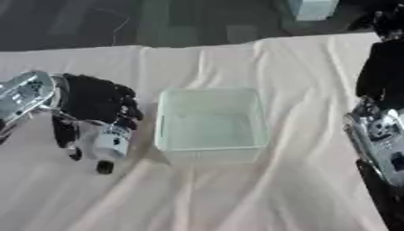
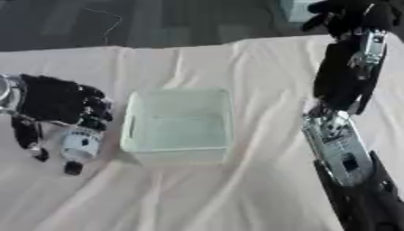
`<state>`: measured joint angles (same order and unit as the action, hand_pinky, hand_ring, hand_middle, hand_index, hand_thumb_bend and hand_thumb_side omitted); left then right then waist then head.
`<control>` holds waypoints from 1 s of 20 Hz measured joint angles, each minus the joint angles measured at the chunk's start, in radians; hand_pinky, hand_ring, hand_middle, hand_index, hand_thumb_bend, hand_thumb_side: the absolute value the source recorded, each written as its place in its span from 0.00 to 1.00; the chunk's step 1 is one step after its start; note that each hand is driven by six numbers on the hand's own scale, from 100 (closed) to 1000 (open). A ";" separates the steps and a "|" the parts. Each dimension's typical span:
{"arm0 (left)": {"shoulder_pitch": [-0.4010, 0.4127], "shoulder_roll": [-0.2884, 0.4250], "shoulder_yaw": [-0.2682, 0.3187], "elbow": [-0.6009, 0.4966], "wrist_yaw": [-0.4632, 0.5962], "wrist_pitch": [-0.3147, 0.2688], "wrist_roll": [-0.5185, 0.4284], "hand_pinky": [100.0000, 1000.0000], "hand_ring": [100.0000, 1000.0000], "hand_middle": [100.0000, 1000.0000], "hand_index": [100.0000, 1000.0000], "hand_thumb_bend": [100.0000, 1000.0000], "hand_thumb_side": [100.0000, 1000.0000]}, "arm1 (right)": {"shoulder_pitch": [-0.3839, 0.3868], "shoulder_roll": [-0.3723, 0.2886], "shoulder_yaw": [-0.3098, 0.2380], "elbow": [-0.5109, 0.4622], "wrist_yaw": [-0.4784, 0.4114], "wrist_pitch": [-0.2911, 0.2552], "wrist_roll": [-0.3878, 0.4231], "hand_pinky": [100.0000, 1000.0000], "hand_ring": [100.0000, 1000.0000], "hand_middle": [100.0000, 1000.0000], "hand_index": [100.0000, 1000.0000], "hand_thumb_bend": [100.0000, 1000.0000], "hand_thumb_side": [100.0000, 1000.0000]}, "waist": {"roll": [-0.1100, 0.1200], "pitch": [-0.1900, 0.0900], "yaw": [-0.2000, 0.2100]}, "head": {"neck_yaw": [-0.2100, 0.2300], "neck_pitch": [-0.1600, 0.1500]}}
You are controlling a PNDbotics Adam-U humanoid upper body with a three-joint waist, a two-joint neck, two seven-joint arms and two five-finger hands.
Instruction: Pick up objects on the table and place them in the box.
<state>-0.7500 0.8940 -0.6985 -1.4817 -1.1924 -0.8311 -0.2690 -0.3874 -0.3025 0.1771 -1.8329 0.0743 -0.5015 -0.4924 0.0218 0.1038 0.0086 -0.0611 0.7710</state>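
The left hand (image 1: 94,101) curls around a small white bottle (image 1: 112,142) with a dark cap, just left of the clear box (image 1: 209,124) on the table (image 1: 236,194), likely ready to lift. The right hand (image 2: 347,16) hangs raised, fingers curled, holding nothing.

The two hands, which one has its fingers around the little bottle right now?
The left hand, left of the clear box, curls over the white bottle. The right hand is raised, far from it.

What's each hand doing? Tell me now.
Left hand: shut on the bottle.
Right hand: raised at the far right, fingers unclear.
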 measured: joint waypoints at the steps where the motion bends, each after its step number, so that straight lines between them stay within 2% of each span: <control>1: 0.007 0.000 0.000 0.004 -0.005 -0.001 0.001 0.86 0.81 0.83 0.86 0.70 0.39 | 0.000 0.000 0.000 0.000 0.000 0.000 0.000 0.31 0.48 0.55 0.59 0.00 1.00 | -0.001 0.000 0.000 | 0.000 0.000; 9: 0.037 -0.007 0.002 0.036 -0.047 -0.024 0.024 0.86 0.81 0.84 0.87 0.63 0.32 | 0.000 0.000 0.000 0.000 -0.001 0.000 0.000 0.31 0.48 0.55 0.59 0.00 1.00 | -0.019 0.000 -0.001 | 0.001 0.000; 14: 0.043 -0.013 0.021 0.061 -0.110 -0.055 0.061 0.80 0.74 0.83 0.88 0.53 0.25 | 0.001 0.001 0.000 0.001 -0.002 0.001 0.000 0.31 0.48 0.54 0.59 0.00 1.00 | -0.021 0.000 -0.006 | 0.009 0.000; 20: 0.051 -0.009 0.053 0.072 -0.183 -0.075 0.148 0.83 0.76 0.85 0.89 0.54 0.24 | 0.009 0.001 0.000 0.006 -0.003 0.001 -0.001 0.30 0.48 0.54 0.59 0.00 1.00 | -0.021 0.000 0.000 | 0.009 0.000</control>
<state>-0.6987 0.8851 -0.6453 -1.4097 -1.3757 -0.9059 -0.1211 -0.3788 -0.3020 0.1767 -1.8266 0.0709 -0.5007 -0.4930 0.0011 0.1034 0.0083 -0.0521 0.7710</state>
